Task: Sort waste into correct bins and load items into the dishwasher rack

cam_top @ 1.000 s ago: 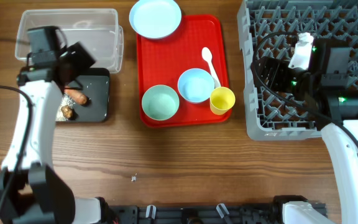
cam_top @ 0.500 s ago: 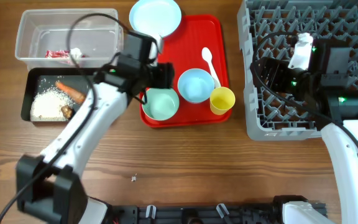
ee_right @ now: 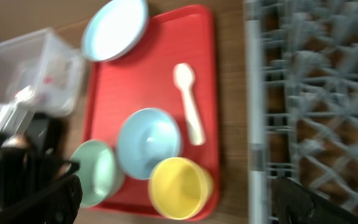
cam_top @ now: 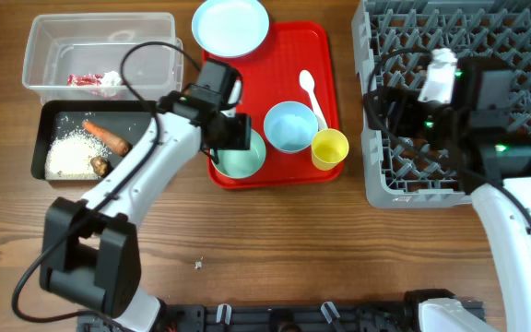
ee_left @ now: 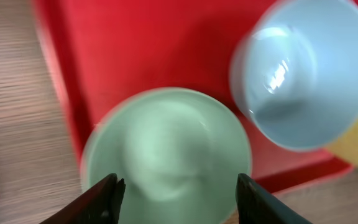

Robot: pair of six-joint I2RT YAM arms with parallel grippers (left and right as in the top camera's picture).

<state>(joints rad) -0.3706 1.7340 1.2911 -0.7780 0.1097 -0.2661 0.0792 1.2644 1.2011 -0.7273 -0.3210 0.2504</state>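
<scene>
My left gripper (cam_top: 232, 135) (ee_left: 179, 200) is open and hovers just above the teal bowl (cam_top: 241, 159) (ee_left: 166, 146), its fingers on either side of the rim. The teal bowl stands on the red tray (cam_top: 256, 83) with a pale bluish-white bowl (cam_top: 290, 125) (ee_left: 303, 74), a yellow cup (cam_top: 329, 148) (ee_right: 178, 186) and a white spoon (cam_top: 312, 95) (ee_right: 189, 102). The pale-blue plate (cam_top: 231, 26) lies at the tray's far edge. My right gripper (cam_top: 387, 103) (ee_right: 179, 205) is open and empty over the left edge of the grey rack (cam_top: 487, 28).
The clear tub (cam_top: 35, 55) at the back left holds the red-and-white wrapper (cam_top: 95, 80). The black tray (cam_top: 40, 148) in front of it holds the carrot piece (cam_top: 107, 135), the brown lump (cam_top: 100, 166) and white rice (cam_top: 67, 152). A small crumb (cam_top: 198, 265) lies on the wooden table.
My left arm has swung right from over the tub and black tray to the red tray, and now hovers over the teal bowl. My right gripper has shifted slightly left.
</scene>
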